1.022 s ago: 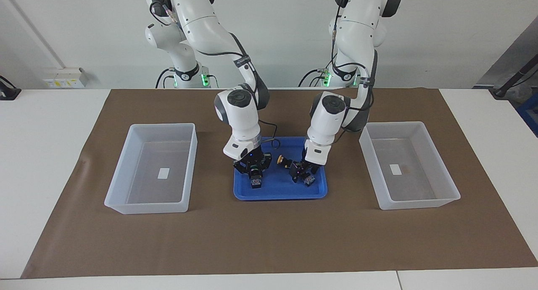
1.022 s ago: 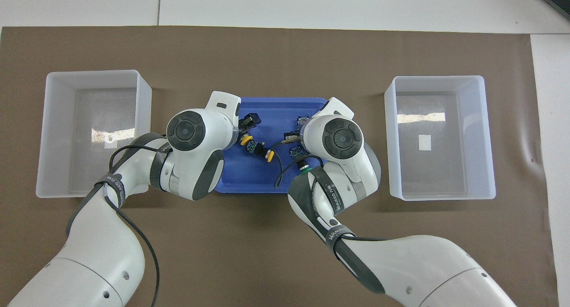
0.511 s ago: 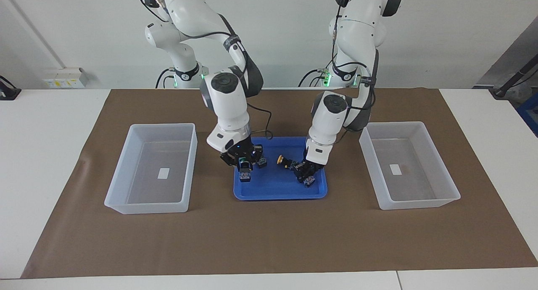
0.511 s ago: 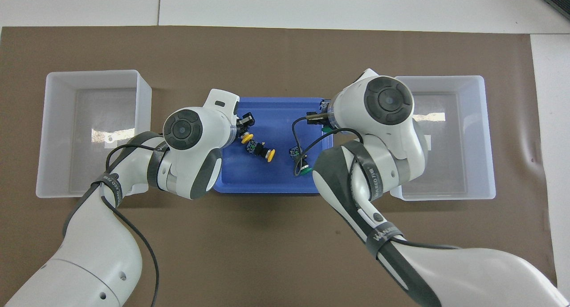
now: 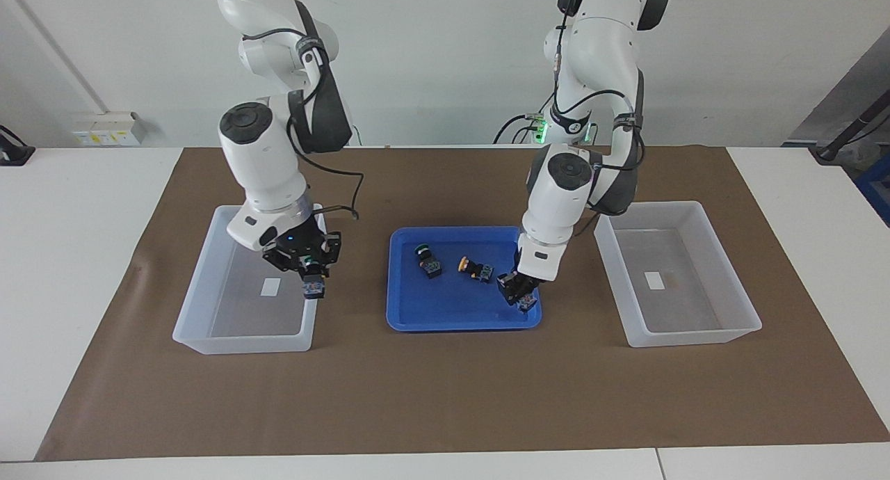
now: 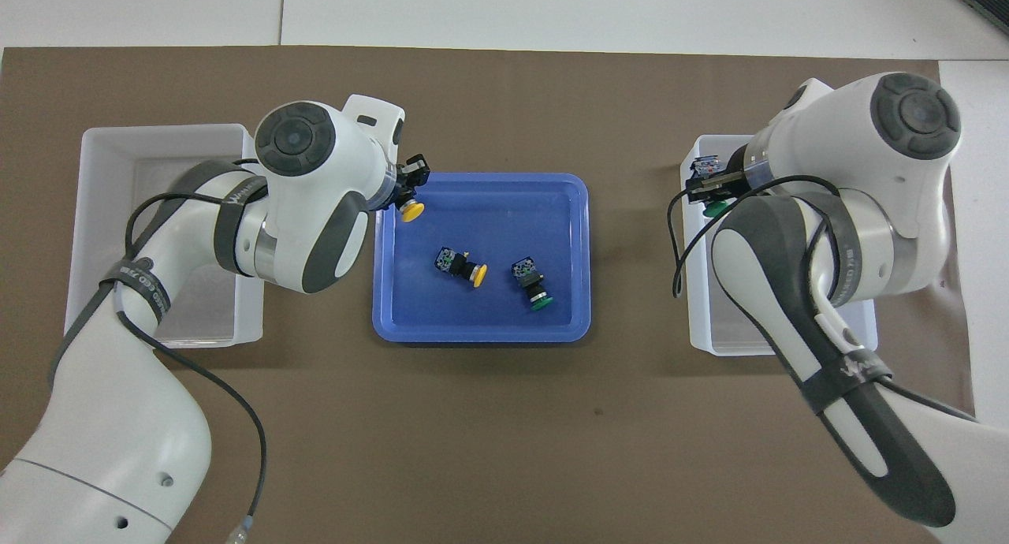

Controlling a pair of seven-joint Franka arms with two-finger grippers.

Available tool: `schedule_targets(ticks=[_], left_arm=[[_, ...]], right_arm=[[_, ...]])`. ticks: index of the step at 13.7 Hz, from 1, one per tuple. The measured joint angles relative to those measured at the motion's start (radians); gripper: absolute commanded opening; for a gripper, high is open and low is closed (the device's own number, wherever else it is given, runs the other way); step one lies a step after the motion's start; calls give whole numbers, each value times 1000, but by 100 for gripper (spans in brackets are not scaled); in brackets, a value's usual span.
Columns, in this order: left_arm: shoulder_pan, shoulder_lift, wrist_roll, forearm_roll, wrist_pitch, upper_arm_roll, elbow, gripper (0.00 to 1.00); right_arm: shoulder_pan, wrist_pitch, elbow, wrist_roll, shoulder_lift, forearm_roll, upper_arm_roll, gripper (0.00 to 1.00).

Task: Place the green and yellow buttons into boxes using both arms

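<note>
My right gripper (image 5: 311, 277) is shut on a green button (image 6: 715, 208) and hangs over the tray-side wall of the box (image 5: 243, 346) at the right arm's end. My left gripper (image 5: 521, 293) is shut on a yellow button (image 6: 411, 210), low over the corner of the blue tray (image 5: 417, 320) toward the left arm's end. One yellow button (image 5: 476, 268) and one green button (image 5: 427, 259) lie on their sides in the tray's middle. The box (image 5: 695, 337) at the left arm's end holds only its white label.
Both boxes and the tray sit on a brown mat. The right arm's cable hangs beside its wrist above the box. Bare mat lies between the tray and each box.
The right arm lifted the green button out of the tray and carried it to the box at its end. The left gripper closed on a yellow button and shifted toward the tray's corner.
</note>
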Motion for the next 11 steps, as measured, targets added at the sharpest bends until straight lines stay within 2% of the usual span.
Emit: schedule_targets(ticks=[2, 5, 6, 7, 8, 9, 10, 11], left_arm=[[65, 3, 87, 3, -99, 1, 82, 0], [175, -9, 283, 3, -192, 3, 134, 0], [220, -18, 368, 3, -210, 5, 136, 0], [268, -24, 460, 3, -221, 7, 137, 0], [315, -27, 548, 3, -228, 8, 137, 0], [358, -28, 628, 3, -233, 8, 137, 0], [396, -28, 699, 3, -244, 8, 136, 0], [426, -29, 754, 3, -250, 9, 129, 0]], right_arm=[[-74, 45, -40, -152, 1, 0, 0, 0], [-154, 195, -154, -351, 12, 1, -1, 0], [-169, 251, -195, -394, 19, 1, -1, 6], [-175, 295, -227, -416, 27, 1, -1, 21], [-174, 320, -251, -421, 32, 1, 0, 41], [-173, 328, -265, -421, 34, 1, 2, 54], [-173, 330, -272, -421, 34, 1, 4, 80], [-173, 330, -273, -421, 34, 1, 5, 100]])
